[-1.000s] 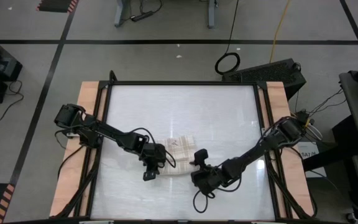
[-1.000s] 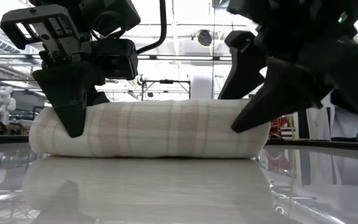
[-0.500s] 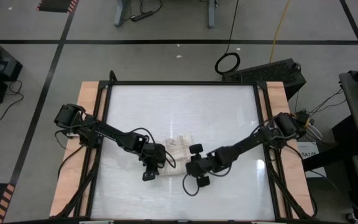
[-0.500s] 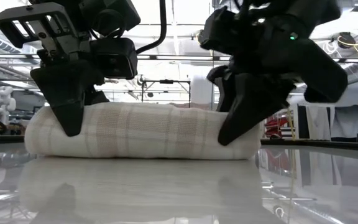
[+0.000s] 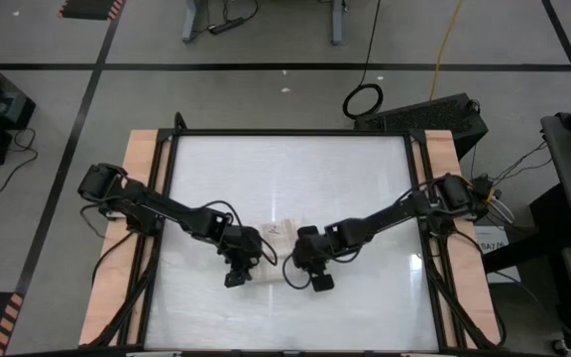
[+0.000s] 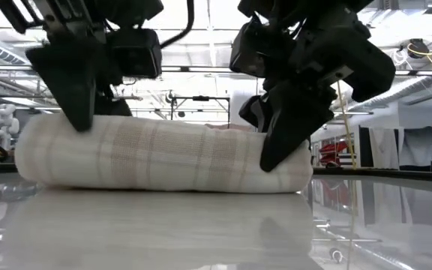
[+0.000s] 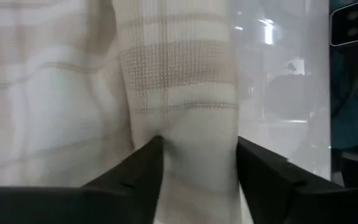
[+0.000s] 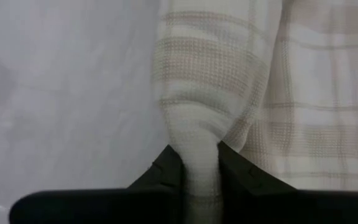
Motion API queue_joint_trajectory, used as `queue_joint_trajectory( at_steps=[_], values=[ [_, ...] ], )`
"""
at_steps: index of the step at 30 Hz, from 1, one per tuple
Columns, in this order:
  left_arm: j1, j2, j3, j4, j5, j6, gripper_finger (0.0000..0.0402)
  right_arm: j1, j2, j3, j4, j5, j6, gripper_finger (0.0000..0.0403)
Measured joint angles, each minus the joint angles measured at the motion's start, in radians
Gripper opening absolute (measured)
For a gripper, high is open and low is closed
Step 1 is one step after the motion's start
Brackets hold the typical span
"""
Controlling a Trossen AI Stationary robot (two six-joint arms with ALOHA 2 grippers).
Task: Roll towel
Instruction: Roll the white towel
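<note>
Since a second ago we see the right arm swing in over the table [image 5: 365, 178], meeting the left. Our towel [image 6: 156, 154] (rolled, near the front edge) lies between them, left gripper [image 7: 197, 165] opening around one end and right gripper [image 8: 199, 165] pinching the other.

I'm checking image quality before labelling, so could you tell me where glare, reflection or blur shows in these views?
Low view: the glossy table mirrors the towel, and both arms read as backlit silhouettes. High view: a soft pale sheen lies across the tabletop. Left wrist view: its fingers look slightly soft, and reflections streak the table beside the towel.
</note>
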Motion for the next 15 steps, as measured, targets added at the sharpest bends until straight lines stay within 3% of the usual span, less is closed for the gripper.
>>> queue_joint_trajectory(
  at_steps=[7, 11, 15],
  values=[
    [0.000, -0.134, 0.000, -0.117, -0.059, 0.002, 0.0250, -0.032, 0.001, 0.000, -0.003, -0.099, -0.001, 0.0047],
    [-0.024, -0.234, 0.000, -0.141, -0.256, 0.007, 0.0254, -0.062, 0.002, 0.000, -0.003, -0.166, 0.001, 0.0046],
    [-0.116, -0.305, 0.000, -0.090, -0.500, 0.019, 0.0254, -0.100, 0.003, -0.001, -0.005, -0.237, 0.024, 0.0046]
  ],
)
